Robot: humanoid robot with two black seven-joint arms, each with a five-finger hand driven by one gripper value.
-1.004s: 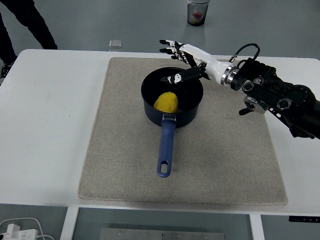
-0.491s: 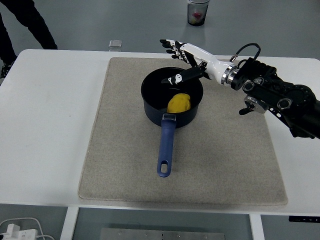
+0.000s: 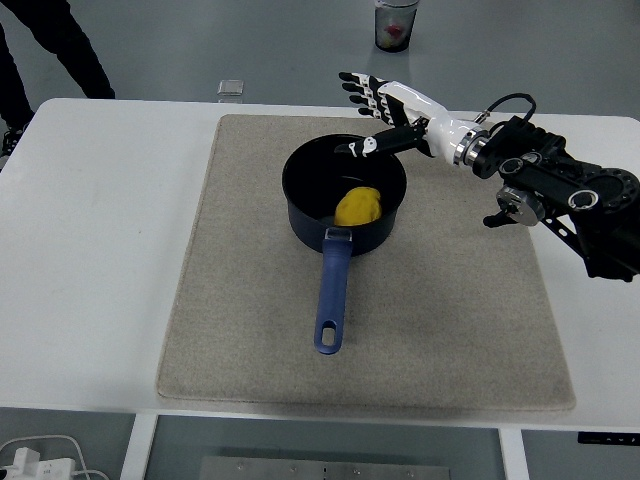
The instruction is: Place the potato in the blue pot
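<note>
Grey mat: pot handle toward near edge

Even, bright light falls from overhead across my desk, and its white top reads clean without blown-out patches. Shadows are soft and short: a faint one lies under my right hand, and the inside of the pot stays dark with a small pale sheen near the potato. The mat shows its grain sharply. Focus holds edge to edge; the desk's far edge bows slightly.
</note>
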